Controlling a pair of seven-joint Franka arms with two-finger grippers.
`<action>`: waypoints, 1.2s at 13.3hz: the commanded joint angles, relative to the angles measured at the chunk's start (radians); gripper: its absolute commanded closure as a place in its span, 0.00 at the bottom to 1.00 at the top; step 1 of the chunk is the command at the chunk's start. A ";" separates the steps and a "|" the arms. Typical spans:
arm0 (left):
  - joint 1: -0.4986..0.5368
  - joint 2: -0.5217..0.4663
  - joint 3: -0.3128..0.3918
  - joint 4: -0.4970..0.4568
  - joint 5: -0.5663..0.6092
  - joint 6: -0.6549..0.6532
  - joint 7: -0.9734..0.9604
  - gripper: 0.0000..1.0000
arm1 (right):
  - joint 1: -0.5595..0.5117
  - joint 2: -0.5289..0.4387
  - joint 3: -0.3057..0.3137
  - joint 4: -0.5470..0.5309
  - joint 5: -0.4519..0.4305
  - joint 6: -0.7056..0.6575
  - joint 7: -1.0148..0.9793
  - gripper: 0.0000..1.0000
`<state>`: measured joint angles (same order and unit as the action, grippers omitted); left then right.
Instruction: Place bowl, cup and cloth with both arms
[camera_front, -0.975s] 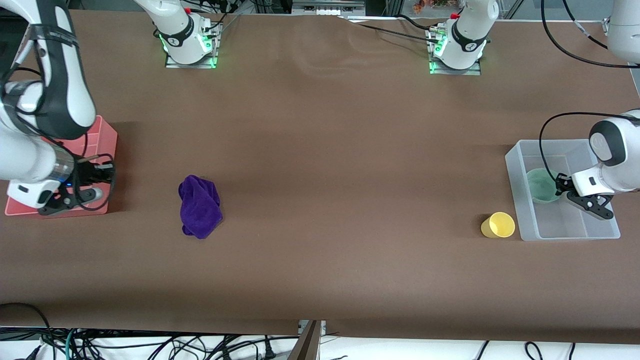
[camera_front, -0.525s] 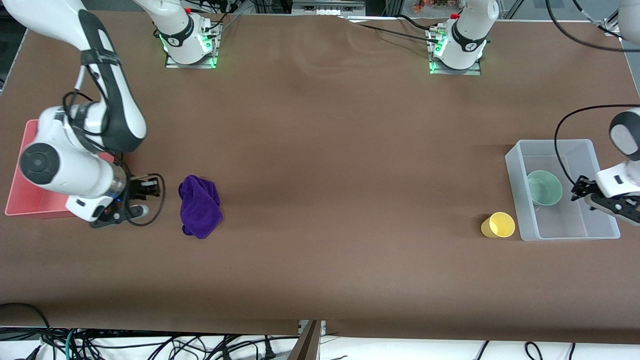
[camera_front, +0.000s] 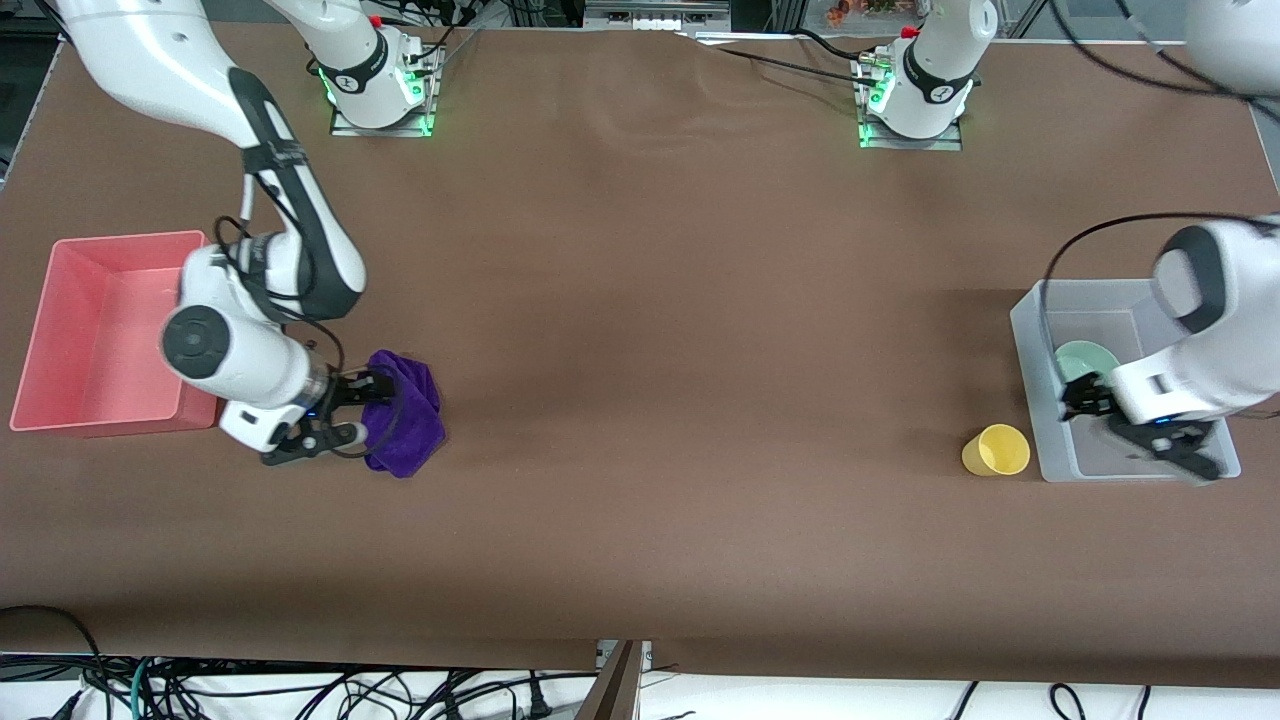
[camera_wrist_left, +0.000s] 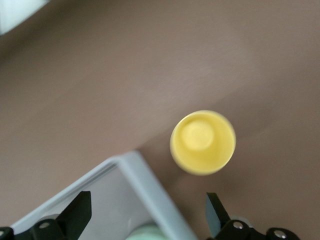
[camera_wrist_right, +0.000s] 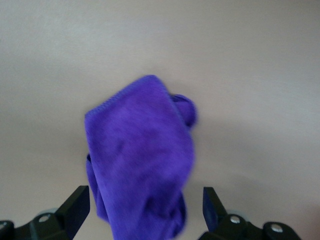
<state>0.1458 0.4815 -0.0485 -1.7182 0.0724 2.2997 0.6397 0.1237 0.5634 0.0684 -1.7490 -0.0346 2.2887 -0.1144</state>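
Bowl (camera_front: 1082, 360) binned; the left gripper (camera_front: 1085, 403) heads for the cup (camera_front: 996, 450), the right gripper (camera_front: 372, 405) for the cloth (camera_front: 410, 425), both jaws open.

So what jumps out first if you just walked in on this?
The crumpled purple cloth on the brown table, with the right claw open at its edge beside the pink tray. At the left arm's end, the left claw is open over the clear plastic bin holding the mint-green bowl, the small yellow plastic cup just outside.

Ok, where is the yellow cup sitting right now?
The yellow cup stands upright on the bare table toward the left arm's end, just beside the clear bin that holds the bowl.
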 joint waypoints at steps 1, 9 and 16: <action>-0.005 0.086 0.003 0.039 0.003 0.056 0.011 0.00 | 0.019 0.033 -0.001 -0.064 0.001 0.130 0.013 0.00; -0.022 0.166 0.003 0.023 0.003 0.136 0.025 0.75 | 0.025 0.033 -0.001 -0.110 -0.013 0.179 0.009 1.00; -0.011 0.059 -0.005 0.046 0.001 -0.030 0.017 1.00 | 0.013 0.010 -0.004 -0.099 -0.013 0.155 -0.005 1.00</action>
<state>0.1267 0.6136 -0.0482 -1.6796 0.0724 2.3883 0.6484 0.1453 0.6061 0.0621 -1.8347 -0.0374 2.4618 -0.1128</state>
